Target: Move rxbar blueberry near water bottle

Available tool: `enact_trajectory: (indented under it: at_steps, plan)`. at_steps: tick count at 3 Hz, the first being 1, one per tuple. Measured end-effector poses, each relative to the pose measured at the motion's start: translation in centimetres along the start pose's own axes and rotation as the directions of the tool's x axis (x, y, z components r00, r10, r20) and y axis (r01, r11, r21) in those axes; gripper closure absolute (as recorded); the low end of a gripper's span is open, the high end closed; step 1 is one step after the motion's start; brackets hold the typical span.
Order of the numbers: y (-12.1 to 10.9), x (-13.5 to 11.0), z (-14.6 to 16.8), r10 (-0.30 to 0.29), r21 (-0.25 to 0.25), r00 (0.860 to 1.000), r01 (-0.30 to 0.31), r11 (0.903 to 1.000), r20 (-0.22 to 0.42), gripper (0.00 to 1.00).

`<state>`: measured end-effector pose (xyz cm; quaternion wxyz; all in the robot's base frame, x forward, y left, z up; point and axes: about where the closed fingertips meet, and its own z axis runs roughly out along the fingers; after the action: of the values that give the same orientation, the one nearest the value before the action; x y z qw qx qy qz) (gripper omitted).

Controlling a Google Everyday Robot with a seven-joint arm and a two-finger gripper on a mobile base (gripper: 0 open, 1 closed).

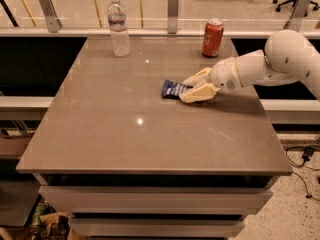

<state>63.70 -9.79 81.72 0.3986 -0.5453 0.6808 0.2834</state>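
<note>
The rxbar blueberry point(171, 88), a flat dark blue wrapper with white lettering, lies on the table right of centre. My gripper point(183, 90) reaches in from the right at table height. Its two cream fingers point(196, 77) have closed onto the bar's right end, which is hidden between them. The water bottle point(119, 26), clear with a white cap, stands upright at the table's far edge, left of centre and well away from the bar.
A red soda can point(212, 37) stands at the far edge, just behind my gripper and arm point(280, 59). The grey table point(125, 134) has a glass rail with metal posts behind it. The table top drops off at the right side and the front.
</note>
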Motion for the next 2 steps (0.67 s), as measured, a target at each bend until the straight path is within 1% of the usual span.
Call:
enact_trajectory:
  at_steps: [1, 2]
  plan:
    - [0.01, -0.01, 0.03, 0.0, -0.001, 1.0, 0.0, 1.0, 0.0, 1.0]
    - [0.01, -0.09, -0.01, 0.0, -0.001, 1.0, 0.0, 1.0, 0.0, 1.0]
